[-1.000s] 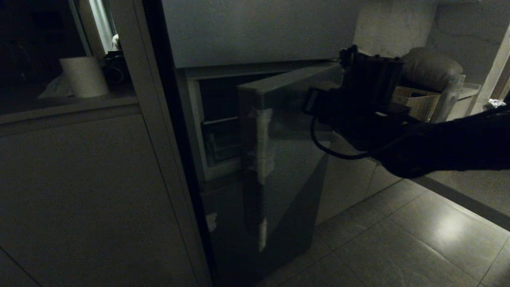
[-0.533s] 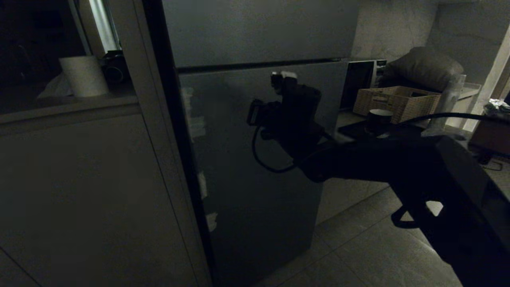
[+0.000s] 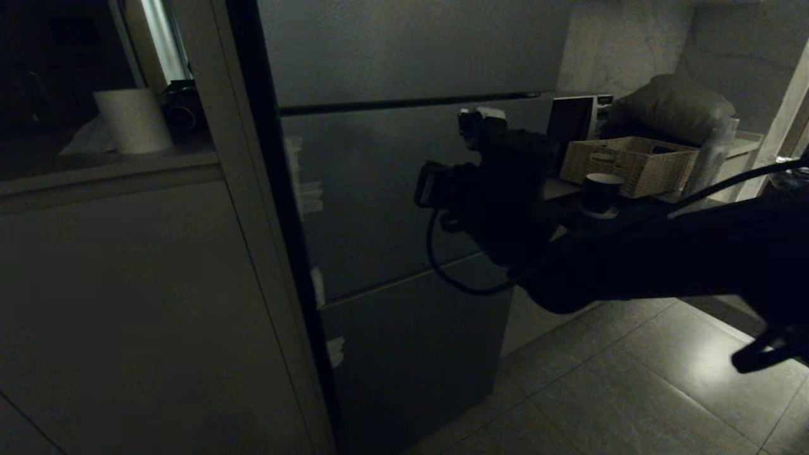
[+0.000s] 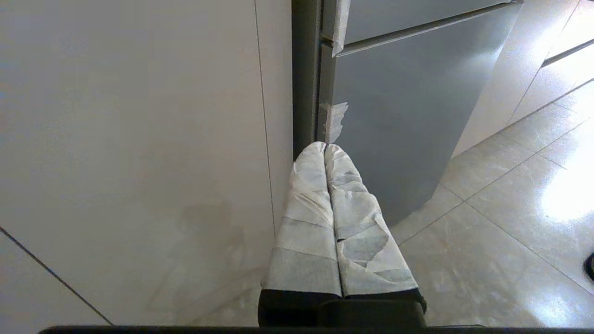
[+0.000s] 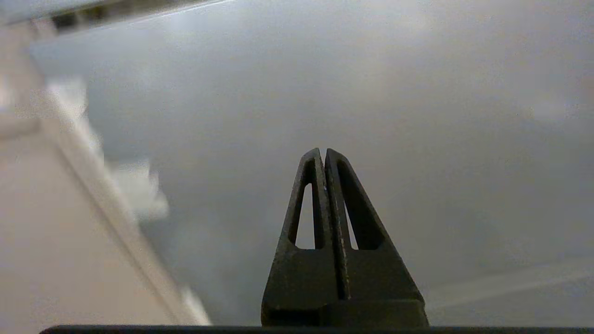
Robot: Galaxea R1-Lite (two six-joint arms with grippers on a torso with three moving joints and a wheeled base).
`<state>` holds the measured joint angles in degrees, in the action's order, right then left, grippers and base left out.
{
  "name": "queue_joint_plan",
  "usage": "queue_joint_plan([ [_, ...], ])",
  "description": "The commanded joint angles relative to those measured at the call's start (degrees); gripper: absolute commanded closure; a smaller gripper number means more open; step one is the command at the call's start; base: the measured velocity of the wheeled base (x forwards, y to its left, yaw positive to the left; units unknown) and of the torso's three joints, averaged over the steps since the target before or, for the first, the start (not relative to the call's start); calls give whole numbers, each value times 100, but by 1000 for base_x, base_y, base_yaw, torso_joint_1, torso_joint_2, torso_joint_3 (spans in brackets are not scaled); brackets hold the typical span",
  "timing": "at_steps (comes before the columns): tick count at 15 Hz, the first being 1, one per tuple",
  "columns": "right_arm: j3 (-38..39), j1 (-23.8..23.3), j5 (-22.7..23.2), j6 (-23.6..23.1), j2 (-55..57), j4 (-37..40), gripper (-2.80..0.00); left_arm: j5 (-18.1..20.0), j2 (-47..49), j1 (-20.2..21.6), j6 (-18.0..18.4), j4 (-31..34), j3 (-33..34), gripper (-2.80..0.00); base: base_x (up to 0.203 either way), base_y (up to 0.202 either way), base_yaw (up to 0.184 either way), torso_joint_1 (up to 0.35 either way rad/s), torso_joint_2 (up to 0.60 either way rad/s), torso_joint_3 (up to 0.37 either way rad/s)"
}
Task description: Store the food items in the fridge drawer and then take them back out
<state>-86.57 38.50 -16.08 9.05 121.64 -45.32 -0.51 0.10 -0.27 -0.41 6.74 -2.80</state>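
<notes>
Before the gray fridge door [image 3: 392, 208], which looks fully shut, the right gripper [image 5: 324, 155] hovers with its fingers pressed together and holding nothing; the left gripper [image 4: 325, 150], also pressed together, hangs low by the cabinet [image 4: 139, 139]. Neither food nor drawer is in sight, so I judge the closing is finished and the door needs no reopening.
</notes>
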Motion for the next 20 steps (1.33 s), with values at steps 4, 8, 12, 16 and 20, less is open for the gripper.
queue_joint_plan([
  [4,3817,43,-422,-721,-3697,48,0,-2,2,0,-2,3,-1,0,0,0,0,0,0,0],
  [8,5369,-1072,-1340,-945,-5661,225,0,-2,7,0,-2,3,-1,0,0,0,0,0,0,0],
  [12,7059,-2703,-1624,-1066,-7739,634,0,-2,4,0,-2,3,-1,0,0,0,0,0,0,0],
  [16,8457,-3497,-74,-1282,-9455,1878,0,-2,-1,0,-2,3,-1,0,0,0,0,0,0,0],
  [20,8624,-4045,1306,-1325,-10743,3853,0,7,8,0,6,3,-1,0,0,0,0,0,0,0],
])
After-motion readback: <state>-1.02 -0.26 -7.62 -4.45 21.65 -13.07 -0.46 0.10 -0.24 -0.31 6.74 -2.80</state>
